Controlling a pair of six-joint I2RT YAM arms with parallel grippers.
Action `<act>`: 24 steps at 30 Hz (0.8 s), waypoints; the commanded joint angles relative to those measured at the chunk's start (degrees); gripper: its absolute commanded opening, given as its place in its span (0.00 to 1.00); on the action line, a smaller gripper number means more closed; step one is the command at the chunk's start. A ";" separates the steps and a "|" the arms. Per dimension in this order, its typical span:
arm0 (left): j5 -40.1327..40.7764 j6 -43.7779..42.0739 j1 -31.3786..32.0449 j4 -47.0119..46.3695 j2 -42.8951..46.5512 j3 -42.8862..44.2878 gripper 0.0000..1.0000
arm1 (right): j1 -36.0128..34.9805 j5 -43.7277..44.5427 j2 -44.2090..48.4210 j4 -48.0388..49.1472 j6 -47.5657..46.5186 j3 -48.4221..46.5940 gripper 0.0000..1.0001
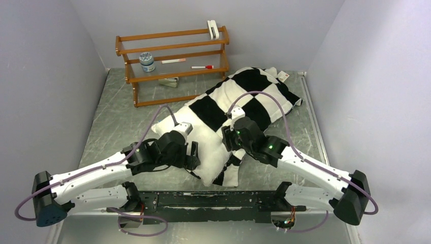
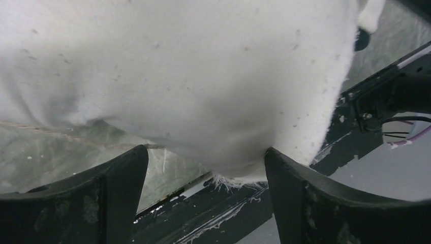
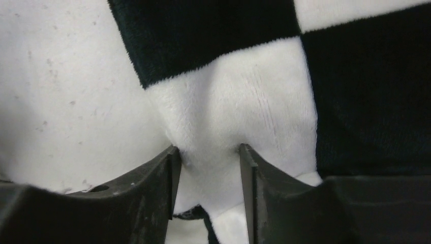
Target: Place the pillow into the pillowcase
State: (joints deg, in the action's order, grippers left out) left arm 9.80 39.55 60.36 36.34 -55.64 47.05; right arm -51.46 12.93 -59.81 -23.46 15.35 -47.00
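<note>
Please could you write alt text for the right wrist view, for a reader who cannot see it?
A fold of the checkered pillowcase sits between the two black fingers of the right gripper, not yet gripped. The plain white pillow fills the left side, and black squares of the pillowcase lie above and to the right.

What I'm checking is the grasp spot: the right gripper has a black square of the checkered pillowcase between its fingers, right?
Not quite. The right wrist view shows a white square of the checkered pillowcase between the fingers of the right gripper; the black squares lie above and beside it.
</note>
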 commanded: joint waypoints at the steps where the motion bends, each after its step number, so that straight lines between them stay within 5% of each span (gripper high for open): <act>1: -2.12 2.74 -0.04 -8.44 -2.50 -5.19 0.89 | -0.31 3.05 -2.75 5.98 -5.49 0.29 0.42; 4: 0.65 2.10 -0.13 -18.28 -7.04 -5.68 0.84 | -0.31 -2.72 -3.11 7.70 -5.25 -2.17 0.10; 5: 2.53 0.77 -0.34 -20.57 -8.83 -4.52 0.73 | -0.31 -5.59 -2.62 8.32 -4.54 -3.25 0.03; 7: 7.44 -0.84 -1.31 -21.86 -12.44 -0.63 0.26 | -0.30 -10.56 -1.33 8.88 -2.54 -5.34 0.00; 9: 6.96 -2.53 -3.97 -22.50 -15.47 3.33 0.06 | -0.31 -14.99 0.21 8.82 -0.08 -7.18 0.00; 14: 5.44 -0.54 -7.88 -25.38 -17.91 5.88 0.05 | -0.31 -27.17 3.73 16.24 5.83 -2.41 0.00; 18: 4.16 4.23 -9.30 -30.89 -18.96 1.81 0.05 | -0.28 -28.71 3.30 21.43 10.77 3.92 0.00; 24: 0.34 7.46 -9.52 -35.91 -20.23 0.09 0.05 | -0.31 -26.20 1.75 12.95 12.30 4.94 0.10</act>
State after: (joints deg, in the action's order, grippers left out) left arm 10.87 43.27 52.05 15.55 -75.00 46.76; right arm -50.48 -7.11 -58.50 -9.32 23.40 -41.52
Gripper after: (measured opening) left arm 0.083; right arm 0.075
